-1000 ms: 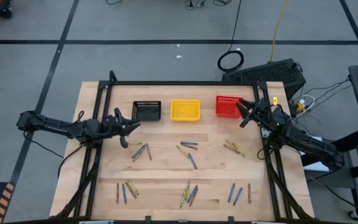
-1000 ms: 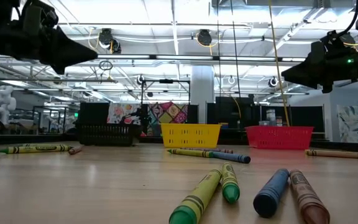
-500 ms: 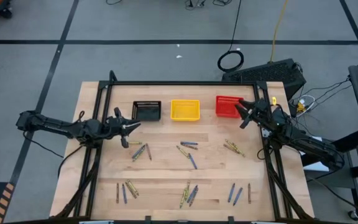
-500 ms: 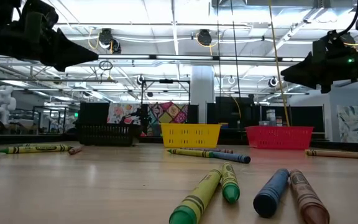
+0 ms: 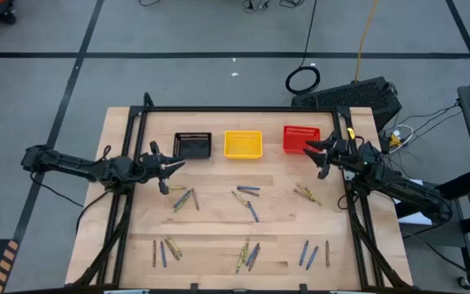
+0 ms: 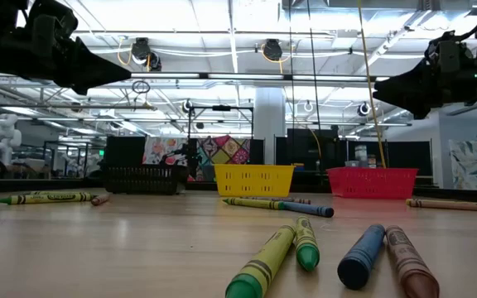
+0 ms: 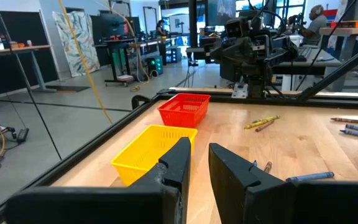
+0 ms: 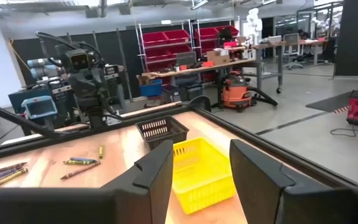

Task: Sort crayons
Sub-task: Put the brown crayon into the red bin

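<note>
Crayons lie flat on the wooden table in loose groups: near the middle [image 5: 247, 196], left of it [image 5: 184, 198], right of it [image 5: 307, 193], and along the near edge [image 5: 247, 255]. In the low view, several crayons [image 6: 305, 244] lie close by. My left gripper [image 5: 173, 168] [image 7: 199, 152] hovers level above the table's left side, near the black basket [image 5: 192, 145]. Its fingers are slightly apart with nothing between them. My right gripper [image 5: 312, 159] [image 8: 201, 155] hovers level beside the red basket [image 5: 300, 139], open and holding nothing.
The black basket, a yellow basket [image 5: 243, 144] and the red basket stand in a row along the table's far side. A black metal frame [image 5: 235, 109] borders the table. Bare wood [image 5: 243, 224] lies between the crayon groups.
My right gripper has swung in place from pointing at the red basket toward the table's left side, and now faces the yellow basket. It stays open.
</note>
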`<action>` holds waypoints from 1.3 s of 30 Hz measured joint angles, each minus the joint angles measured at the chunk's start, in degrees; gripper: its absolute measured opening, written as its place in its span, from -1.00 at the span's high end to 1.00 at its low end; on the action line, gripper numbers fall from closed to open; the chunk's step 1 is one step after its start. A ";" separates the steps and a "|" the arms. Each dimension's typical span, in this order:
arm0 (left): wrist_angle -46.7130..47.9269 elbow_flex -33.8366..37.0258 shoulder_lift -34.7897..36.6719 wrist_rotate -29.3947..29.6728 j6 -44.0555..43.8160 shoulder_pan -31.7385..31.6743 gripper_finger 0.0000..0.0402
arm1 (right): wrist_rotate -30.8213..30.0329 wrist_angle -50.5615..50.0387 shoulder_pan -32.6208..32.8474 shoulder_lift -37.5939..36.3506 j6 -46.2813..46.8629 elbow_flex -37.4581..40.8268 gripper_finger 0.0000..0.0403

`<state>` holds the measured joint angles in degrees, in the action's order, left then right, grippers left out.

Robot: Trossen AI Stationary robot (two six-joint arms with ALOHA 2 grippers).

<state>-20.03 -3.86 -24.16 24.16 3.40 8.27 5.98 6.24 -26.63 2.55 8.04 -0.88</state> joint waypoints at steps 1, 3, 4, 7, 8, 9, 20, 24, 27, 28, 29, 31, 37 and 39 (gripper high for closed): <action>0.00 0.00 0.00 -0.02 0.00 0.00 0.68 | -0.01 0.00 0.00 0.00 -0.24 -0.01 0.30; 0.00 0.00 0.00 -0.02 0.00 0.00 0.68 | -0.04 0.00 0.00 0.00 -0.88 -0.01 0.33; 0.00 0.00 0.00 -0.04 0.00 0.00 0.68 | -0.09 0.00 0.00 0.06 -1.42 -0.01 0.35; 0.00 -0.01 0.00 -0.04 0.00 0.00 0.68 | -2.43 -0.04 0.00 0.70 -3.26 -0.24 0.41; 0.00 -0.02 0.00 -0.07 0.00 0.00 0.68 | -3.91 -0.22 0.00 1.22 -3.85 -0.57 0.42; 0.00 -0.02 0.00 -0.05 0.00 0.00 0.68 | -5.13 -0.51 0.00 1.93 -4.35 -0.93 0.44; -0.04 -0.07 0.00 -0.07 0.00 0.00 0.68 | -7.76 0.22 0.00 12.77 -5.03 -3.64 0.53; -0.02 -0.07 0.00 -0.07 0.02 -0.01 0.68 | -7.70 7.75 0.00 16.93 -5.19 -3.88 0.69; -0.02 -0.07 0.00 -0.07 0.10 0.00 0.68 | -7.70 13.02 0.00 19.39 -6.72 -3.90 0.81; 0.01 -0.07 0.00 -0.07 0.33 -0.01 0.68 | -7.72 14.35 0.00 19.94 -6.88 -3.94 0.85; 0.02 -0.07 0.00 -0.07 0.42 -0.01 0.68 | -7.71 15.13 0.00 20.38 -6.85 -3.98 0.87; 0.02 -0.07 0.00 -0.07 0.16 0.00 0.68 | -7.87 15.33 0.00 20.83 -5.92 -4.01 0.89; -0.69 -0.07 0.02 0.02 0.22 0.00 0.68 | -13.58 14.83 0.00 21.38 -2.67 -4.01 0.79; -0.88 -0.07 0.02 0.04 1.11 -0.01 0.68 | -13.60 15.13 0.00 21.38 -2.86 -4.01 0.72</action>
<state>-20.91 -3.92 -24.14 24.21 4.51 8.26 -7.62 21.37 -26.63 23.92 5.18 -4.89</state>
